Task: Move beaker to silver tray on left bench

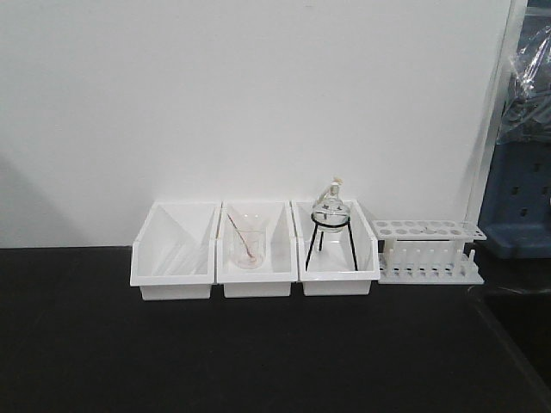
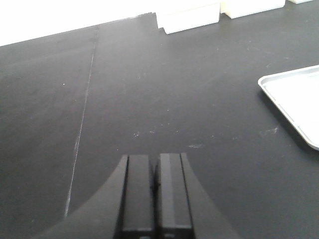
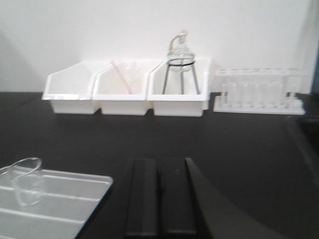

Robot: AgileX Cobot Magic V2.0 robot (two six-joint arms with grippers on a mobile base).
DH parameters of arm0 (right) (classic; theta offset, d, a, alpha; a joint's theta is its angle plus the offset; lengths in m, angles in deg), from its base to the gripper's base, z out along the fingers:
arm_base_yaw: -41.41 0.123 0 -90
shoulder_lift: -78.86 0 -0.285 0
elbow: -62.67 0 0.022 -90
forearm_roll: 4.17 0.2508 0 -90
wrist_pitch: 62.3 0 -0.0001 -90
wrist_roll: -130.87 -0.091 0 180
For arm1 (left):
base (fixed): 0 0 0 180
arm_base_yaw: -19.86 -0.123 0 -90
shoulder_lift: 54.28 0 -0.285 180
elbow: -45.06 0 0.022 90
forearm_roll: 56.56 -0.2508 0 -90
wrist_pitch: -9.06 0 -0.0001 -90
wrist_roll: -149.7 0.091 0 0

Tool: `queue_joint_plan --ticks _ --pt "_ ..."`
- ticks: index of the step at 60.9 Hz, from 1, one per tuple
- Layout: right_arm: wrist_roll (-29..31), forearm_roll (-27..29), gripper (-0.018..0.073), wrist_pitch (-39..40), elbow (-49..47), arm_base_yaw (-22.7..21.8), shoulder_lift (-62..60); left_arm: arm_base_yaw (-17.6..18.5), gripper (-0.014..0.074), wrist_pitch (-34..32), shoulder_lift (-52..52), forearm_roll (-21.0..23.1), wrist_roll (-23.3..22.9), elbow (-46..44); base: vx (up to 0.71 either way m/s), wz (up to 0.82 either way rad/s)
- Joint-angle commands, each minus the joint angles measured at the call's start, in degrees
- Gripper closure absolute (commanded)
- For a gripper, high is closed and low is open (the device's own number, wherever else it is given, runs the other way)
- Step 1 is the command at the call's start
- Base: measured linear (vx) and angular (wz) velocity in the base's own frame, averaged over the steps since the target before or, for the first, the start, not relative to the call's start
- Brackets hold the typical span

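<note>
beaker (image 3: 26, 181) upright on tray (image 3: 75, 199), left of right fingers (image 3: 160, 199) | both fingers pressed together, empty | left fingers (image 2: 155, 199) over bare bench (image 2: 149, 99) | looks delivered

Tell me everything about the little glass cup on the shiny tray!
The beaker is small, clear glass and looks empty. It has a round open rim with a pouring lip. It stands upright on the silver tray, near its back left part in the right wrist view. Nothing else touches it.
</note>
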State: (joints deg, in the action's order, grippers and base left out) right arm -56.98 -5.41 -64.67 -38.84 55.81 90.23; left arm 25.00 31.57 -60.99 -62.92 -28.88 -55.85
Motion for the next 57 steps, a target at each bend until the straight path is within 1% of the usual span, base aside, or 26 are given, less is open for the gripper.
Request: queue_joint_plan --ticks 1,9,57 --pt "0.3 -0.1 0.0573 7.0 0.6 -1.6 -2.6 0.4 0.0595 -4.7 0.3 0.2 -0.1 1.1 0.00 0.00" --pt "0.3 -0.1 0.0573 7.2 0.8 -2.0 -4.9 0.4 0.0595 -4.7 0.3 0.2 -0.1 1.1 0.00 0.00" --pt "0.1 -0.1 0.0573 6.8 0.8 -2.0 -5.0 0.4 0.0595 -4.7 0.3 0.2 -0.1 1.1 0.00 0.00"
